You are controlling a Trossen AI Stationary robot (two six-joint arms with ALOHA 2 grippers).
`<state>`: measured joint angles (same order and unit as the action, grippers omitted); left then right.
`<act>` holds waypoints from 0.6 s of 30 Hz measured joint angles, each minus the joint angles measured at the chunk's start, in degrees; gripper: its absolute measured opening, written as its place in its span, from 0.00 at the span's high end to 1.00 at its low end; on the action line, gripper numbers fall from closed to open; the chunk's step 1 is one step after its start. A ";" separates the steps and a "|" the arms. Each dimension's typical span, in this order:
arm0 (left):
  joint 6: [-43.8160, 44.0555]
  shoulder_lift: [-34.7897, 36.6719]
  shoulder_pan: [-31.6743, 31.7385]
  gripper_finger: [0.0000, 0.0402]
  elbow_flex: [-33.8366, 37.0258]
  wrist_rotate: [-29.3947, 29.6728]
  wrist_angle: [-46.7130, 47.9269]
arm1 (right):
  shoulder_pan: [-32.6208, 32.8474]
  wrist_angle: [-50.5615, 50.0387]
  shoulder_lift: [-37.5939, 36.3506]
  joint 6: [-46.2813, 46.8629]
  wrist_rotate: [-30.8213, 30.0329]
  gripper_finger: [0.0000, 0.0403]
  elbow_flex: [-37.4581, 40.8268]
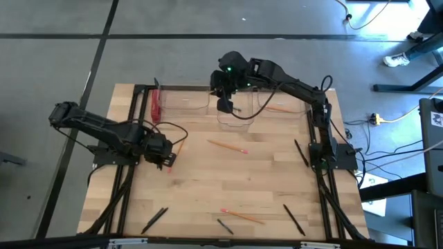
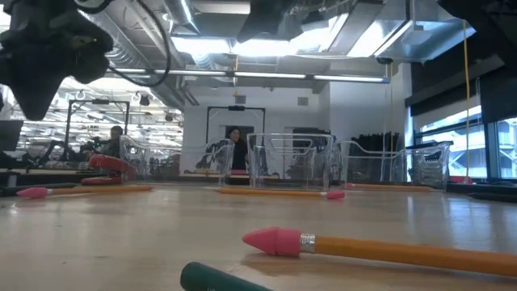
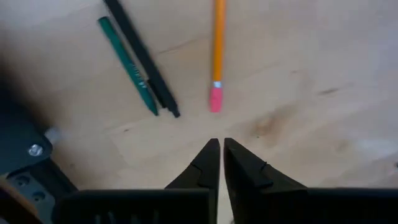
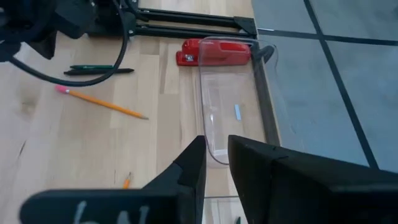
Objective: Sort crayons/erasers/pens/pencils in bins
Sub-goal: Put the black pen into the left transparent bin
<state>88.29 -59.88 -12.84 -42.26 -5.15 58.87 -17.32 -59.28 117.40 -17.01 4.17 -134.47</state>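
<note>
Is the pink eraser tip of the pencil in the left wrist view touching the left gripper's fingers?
No. The pencil lies on the bare wood, its pink tip clearly apart from the left gripper, whose fingers hold nothing.

Orange pencils (image 1: 228, 146), black pens (image 1: 301, 152) scattered flat; clear bins (image 1: 185, 101) upright.

Bright ceiling strip lights (image 2: 242, 74) glare in the low view, leaving the arm overhead in silhouette. The nearest pencil (image 2: 380, 249) is fairly sharp. From above, the table (image 1: 208, 187) is evenly lit, with faint shadows.
</note>
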 joint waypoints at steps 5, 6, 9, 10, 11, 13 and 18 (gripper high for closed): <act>3.56 0.00 0.26 0.85 2.46 -0.95 -0.54 | 0.00 0.01 -0.02 0.01 0.01 0.82 -0.01; 4.40 0.00 0.33 0.83 3.15 -1.79 -1.01 | 0.00 -0.01 0.00 -0.01 0.01 0.82 0.00; 5.77 0.00 0.30 0.78 5.43 -3.50 -2.37 | 0.00 0.01 0.00 0.19 0.01 0.82 -0.02; 5.85 0.00 0.30 0.77 6.24 -3.34 -3.39 | 0.00 0.00 0.00 0.19 0.01 0.82 0.00; 5.85 0.00 0.32 0.76 7.12 -2.73 -4.38 | 0.00 -0.02 0.00 0.19 0.00 0.82 0.00; 5.85 0.00 0.33 0.74 8.62 -0.96 -6.28 | 0.00 -0.05 -0.02 0.20 0.00 0.82 0.00; 5.64 0.02 0.33 0.74 11.07 2.43 -10.43 | 0.00 -0.07 0.00 0.74 0.01 0.82 -0.02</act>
<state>93.93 -59.86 -12.51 -31.19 -2.71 48.44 -17.32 -59.35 117.40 -16.27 4.19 -134.49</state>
